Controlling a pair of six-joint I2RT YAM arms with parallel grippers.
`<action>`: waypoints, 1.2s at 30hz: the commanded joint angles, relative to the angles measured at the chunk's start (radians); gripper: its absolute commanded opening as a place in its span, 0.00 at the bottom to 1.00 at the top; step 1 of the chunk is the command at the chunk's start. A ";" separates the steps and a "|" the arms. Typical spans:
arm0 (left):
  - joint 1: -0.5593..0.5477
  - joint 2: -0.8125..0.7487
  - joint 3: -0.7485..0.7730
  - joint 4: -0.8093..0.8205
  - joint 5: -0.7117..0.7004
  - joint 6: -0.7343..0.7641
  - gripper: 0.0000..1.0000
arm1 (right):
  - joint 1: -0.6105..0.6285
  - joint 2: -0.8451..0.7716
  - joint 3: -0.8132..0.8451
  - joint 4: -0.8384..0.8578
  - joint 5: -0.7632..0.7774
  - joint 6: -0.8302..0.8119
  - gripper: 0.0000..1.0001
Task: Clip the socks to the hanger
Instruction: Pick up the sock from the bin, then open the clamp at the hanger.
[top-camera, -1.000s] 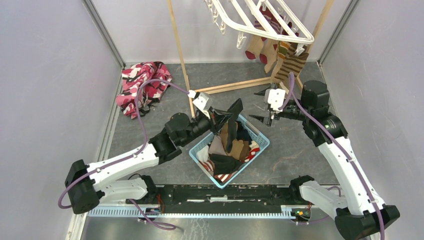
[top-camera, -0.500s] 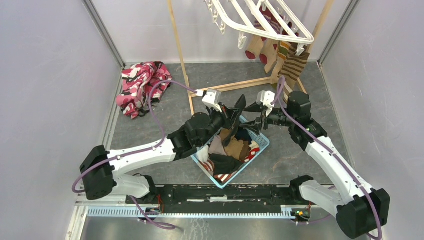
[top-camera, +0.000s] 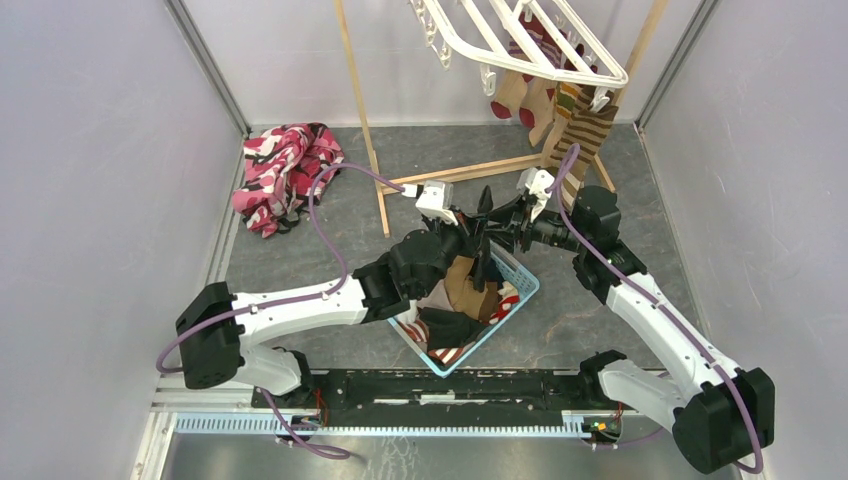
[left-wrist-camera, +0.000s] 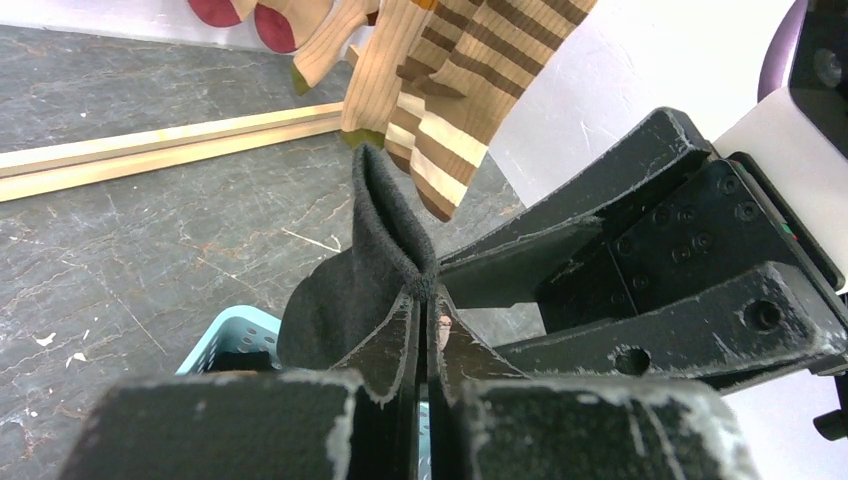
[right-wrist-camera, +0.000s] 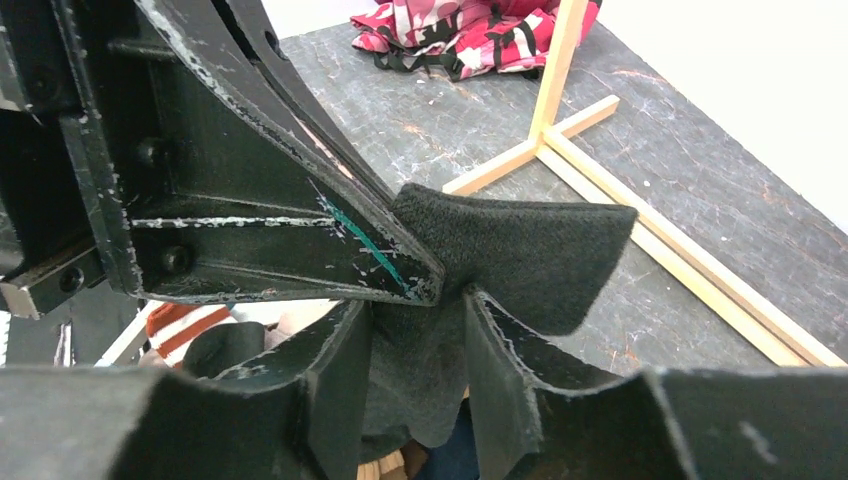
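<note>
Hanging over the light blue mesh basket (top-camera: 520, 275) is a black sock (right-wrist-camera: 510, 250) of felt-like, matt cloth, folded where it is pinched. The left gripper (left-wrist-camera: 425, 300) has its jaws closed tight on the fold. The right gripper (right-wrist-camera: 418, 305) meets it head-on, jaws narrow on either side of the same cloth; whether they press it I cannot tell.

The floor (top-camera: 560, 320) is dark grey and stone-veined, shut in by pale walls (top-camera: 90, 150). A wooden frame (top-camera: 470, 172) stands behind, and a pink, red and black cloth (top-camera: 285, 170) lies far left. The white hanger (top-camera: 540, 50) above already carries striped socks (top-camera: 585, 120).

The black sock's long axis runs roughly upright: a short end pokes above the left fingertips and the rest drops toward the basket.
</note>
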 joint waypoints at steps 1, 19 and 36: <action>-0.010 0.011 0.048 0.047 -0.053 -0.035 0.05 | 0.004 0.002 -0.004 0.062 0.041 0.059 0.40; -0.008 -0.090 0.004 -0.005 0.014 -0.015 0.73 | -0.008 -0.030 -0.005 0.033 -0.080 -0.040 0.00; 0.387 -0.249 0.214 -0.280 0.856 0.173 1.00 | -0.106 -0.077 -0.024 -0.057 -0.261 -0.244 0.00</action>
